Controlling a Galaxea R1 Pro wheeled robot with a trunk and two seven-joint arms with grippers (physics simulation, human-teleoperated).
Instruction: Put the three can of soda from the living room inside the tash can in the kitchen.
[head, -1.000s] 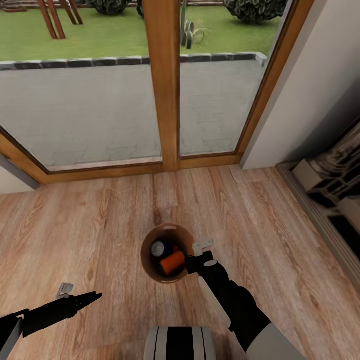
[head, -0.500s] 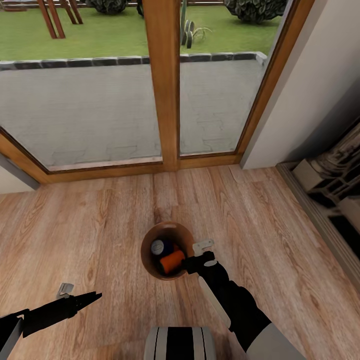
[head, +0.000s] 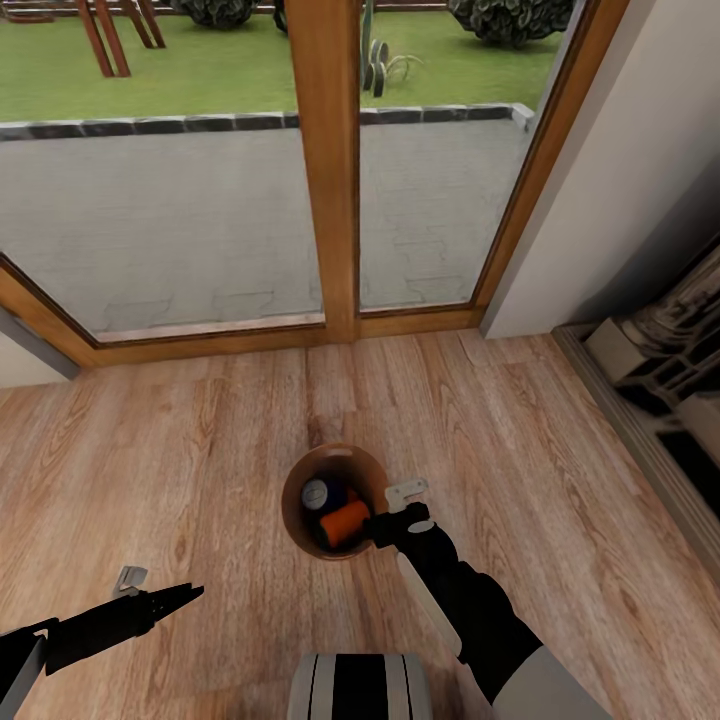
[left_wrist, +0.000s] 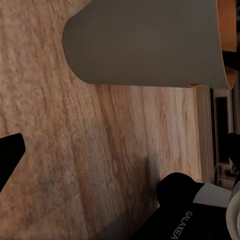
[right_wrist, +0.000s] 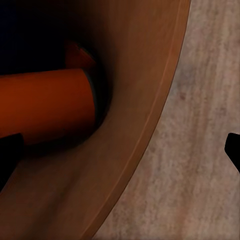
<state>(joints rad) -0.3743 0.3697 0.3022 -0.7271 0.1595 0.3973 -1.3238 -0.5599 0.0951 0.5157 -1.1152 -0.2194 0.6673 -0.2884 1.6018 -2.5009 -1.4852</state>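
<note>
We hold our right claw (head: 392, 508), spread and empty, at the rim of the tash can (head: 296, 528) on the kitchen floor, cans (head: 345, 522) inside, so dropping looks finished and withdrawing upward comes next.

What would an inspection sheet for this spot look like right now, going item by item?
Surface: pale wood floor.
Job's things: trash can upright on the floor; inside it an orange can lying on its side and a dark blue can, silver top up. A third can cannot be made out.
Clutter: nothing seen.
Grippers: right gripper open at the bin's rim, empty; left gripper low over the floor, state unclear.
Cables: nothing seen.
Surroundings: wood-framed glass doors, patio and lawn beyond.
</note>
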